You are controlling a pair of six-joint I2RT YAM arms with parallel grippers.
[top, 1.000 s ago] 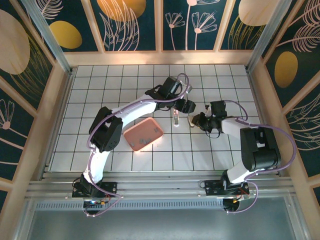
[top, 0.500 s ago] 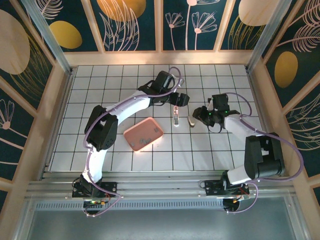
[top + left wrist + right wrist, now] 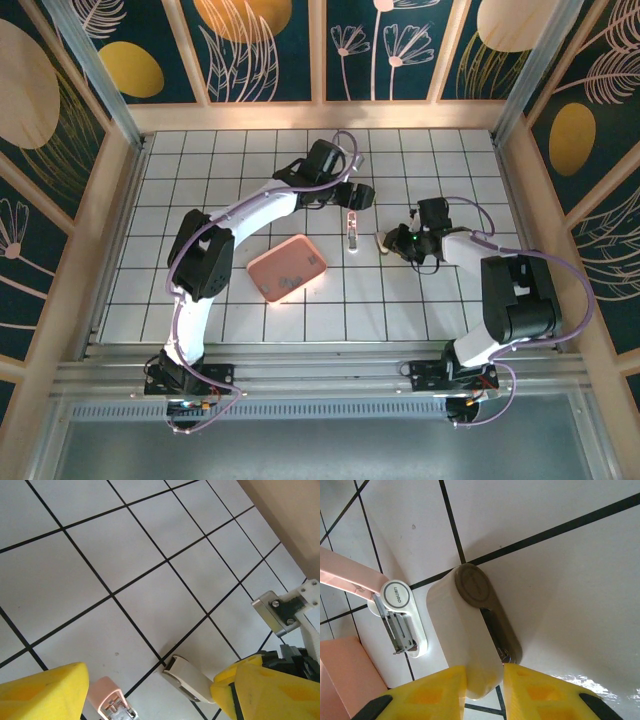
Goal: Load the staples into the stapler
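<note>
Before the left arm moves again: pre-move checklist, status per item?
1. Left gripper open and empty: ok.
2. Right gripper shut on the whitish oblong piece: ok.
3. Stapler hinged open, metal magazine exposed: ok.
4. Stapler's pink end lies within the gap between the left fingers in the left wrist view: ok.
5. Staples located: cannot tell, too small to pick out.
6. Magazine loaded or bare: cannot tell.
</note>
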